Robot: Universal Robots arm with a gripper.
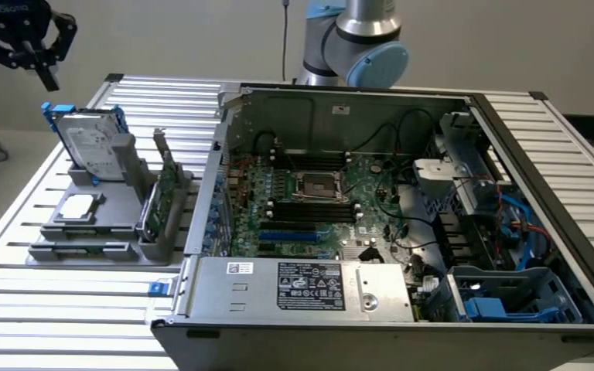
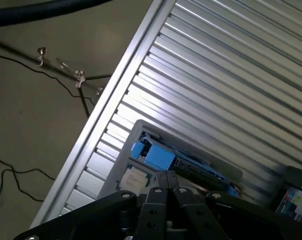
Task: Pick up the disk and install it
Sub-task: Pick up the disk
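One gripper (image 1: 46, 76), clenched on nothing, hangs above the disk (image 1: 89, 143) standing upright in its holder (image 1: 80, 251); you are at the approach, and grasping needs opened jaws.

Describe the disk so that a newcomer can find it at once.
Find the open computer case; beside it, on the exterior view's left, sits a grey holder. The disk stands upright at its far end: silver-grey, white label, blue frame, unlike the flat chip and green card.

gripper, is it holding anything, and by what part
Nothing: the gripper is shut and empty, well clear of the disk, which stands upright in its grey holder.
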